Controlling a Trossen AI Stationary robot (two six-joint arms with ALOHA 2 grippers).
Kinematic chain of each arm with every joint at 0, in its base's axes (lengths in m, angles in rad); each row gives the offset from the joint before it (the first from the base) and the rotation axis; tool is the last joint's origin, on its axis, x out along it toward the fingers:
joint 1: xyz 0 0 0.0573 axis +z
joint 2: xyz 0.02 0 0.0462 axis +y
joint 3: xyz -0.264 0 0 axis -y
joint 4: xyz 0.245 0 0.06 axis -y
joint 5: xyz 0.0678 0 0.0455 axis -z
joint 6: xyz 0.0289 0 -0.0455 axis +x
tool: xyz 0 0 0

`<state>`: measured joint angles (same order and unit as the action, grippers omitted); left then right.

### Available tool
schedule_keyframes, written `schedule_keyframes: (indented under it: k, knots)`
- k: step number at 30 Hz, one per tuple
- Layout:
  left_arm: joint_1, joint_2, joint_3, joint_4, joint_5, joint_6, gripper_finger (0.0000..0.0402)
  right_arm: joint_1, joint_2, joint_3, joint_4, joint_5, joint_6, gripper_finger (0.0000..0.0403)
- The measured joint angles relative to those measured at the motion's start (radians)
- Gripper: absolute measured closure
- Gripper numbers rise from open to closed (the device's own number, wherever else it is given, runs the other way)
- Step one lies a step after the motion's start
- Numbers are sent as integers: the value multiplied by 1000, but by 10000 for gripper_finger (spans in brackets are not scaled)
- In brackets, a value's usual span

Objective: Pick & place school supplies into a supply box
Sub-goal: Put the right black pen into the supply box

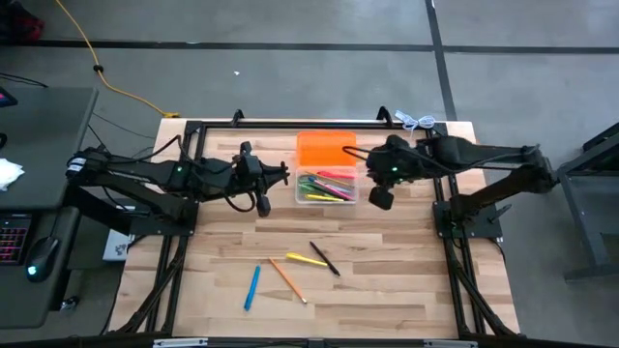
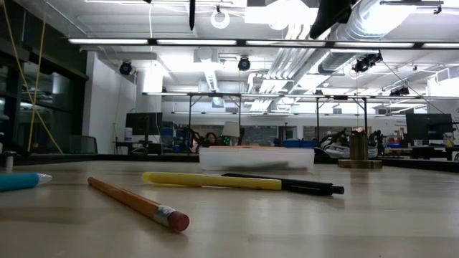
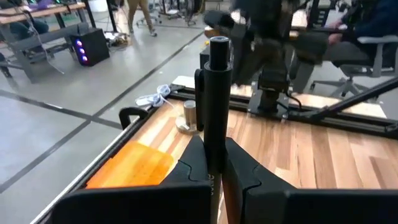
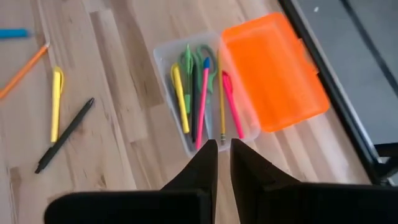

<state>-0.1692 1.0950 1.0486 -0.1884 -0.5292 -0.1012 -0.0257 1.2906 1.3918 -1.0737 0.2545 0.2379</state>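
The clear supply box (image 1: 327, 187) stands at the table's far middle and holds several pens and green-handled scissors (image 4: 196, 62). Its orange lid (image 1: 326, 150) lies against its far side. My left gripper (image 1: 280, 176) hovers left of the box, shut on a black pen (image 3: 217, 93). My right gripper (image 1: 380, 198) hangs above the box's right end (image 4: 224, 155), its fingers almost together with nothing between them. A blue pen (image 1: 251, 287), an orange pencil (image 1: 287, 279), a yellow pen (image 1: 306, 259) and another black pen (image 1: 324, 258) lie flat on the near half of the table. My left gripper pinches the black pen's barrel (image 3: 215, 146) between its two fingers, which come nearly level from the table's left and lie across the pen. The pen stands about upright, its clip end (image 3: 219, 46) above the fingers, lifted clear of the table. Its lower end is hidden.
A small bell-shaped metal object (image 3: 188, 118) stands at the table's far right, right of the lid. A dark frame rail (image 1: 319, 123) runs along the far edge. Bare wood lies between the box and the loose pens.
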Motion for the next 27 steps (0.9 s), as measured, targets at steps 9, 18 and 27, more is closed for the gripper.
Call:
schedule_keyframes:
  k: [9,18,27]
  knots:
    - [0,49,0,23,5,0,366,0,-146,-83,54,50,7,382]
    - [116,93,3,106,161,-12,366,0,-401,-410,316,3,68,386]
    - [233,260,169,-3,309,24,366,0,-575,-621,456,0,103,386]
